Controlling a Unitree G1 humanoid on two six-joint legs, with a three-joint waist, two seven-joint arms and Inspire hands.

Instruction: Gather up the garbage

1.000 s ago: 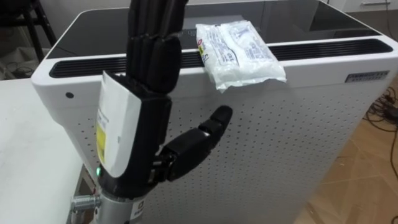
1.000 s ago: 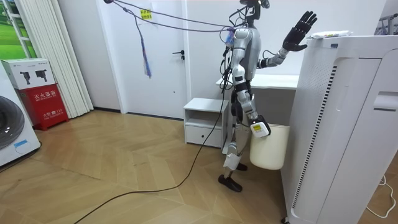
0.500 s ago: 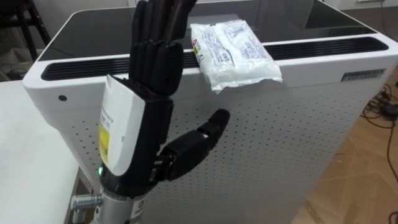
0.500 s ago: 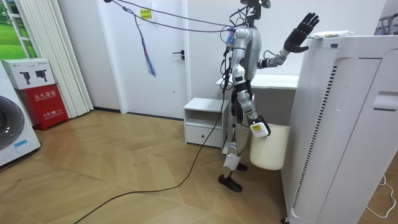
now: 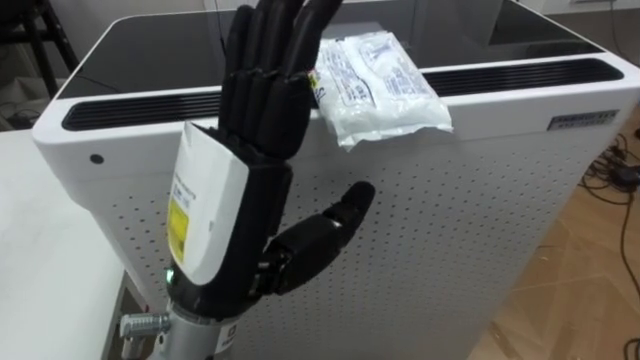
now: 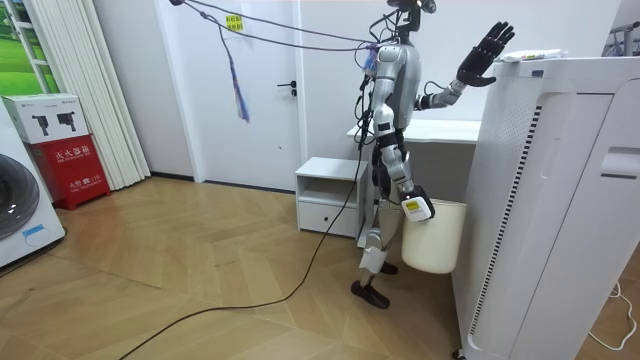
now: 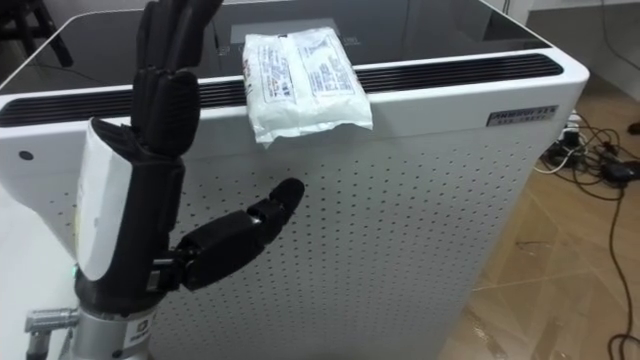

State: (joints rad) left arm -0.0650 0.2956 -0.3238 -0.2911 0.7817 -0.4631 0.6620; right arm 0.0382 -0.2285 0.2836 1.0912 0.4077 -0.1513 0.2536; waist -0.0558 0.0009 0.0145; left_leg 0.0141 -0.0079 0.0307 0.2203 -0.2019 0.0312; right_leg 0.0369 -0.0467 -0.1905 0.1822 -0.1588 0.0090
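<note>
1. Packet [image 5: 378, 85]: a crumpled white plastic packet with some print lies flat on top of the white appliance [image 5: 480, 200], at the front edge. It lies across the long black vent slot [image 5: 140, 105], and one corner hangs slightly over the appliance's front face.
2. Nothing holds the packet; it rests on the appliance alone.
3. The left hand [image 5: 235, 210] is raised upright in front of the appliance. The back of the hand faces the head camera, and the hand is on the left side of the appliance's perforated front.
4. Its fingers [image 5: 270, 60] are straight and close together, pointing up past the appliance's top edge. They are just left of the packet, and contact cannot be judged. The thumb [image 5: 330, 225] sticks out to the side, toward the appliance's front panel. This hand grips nothing.
5. In the room view the robot stands upright facing the appliance, with its left arm lifted to the height of the appliance's top.
6. The right hand [image 6: 415, 208] hangs low beside the robot's leg, holding the rim of a white bin [image 6: 435, 245] that hangs above the floor beside the appliance. Its fingers are curled nearly closed.
</note>
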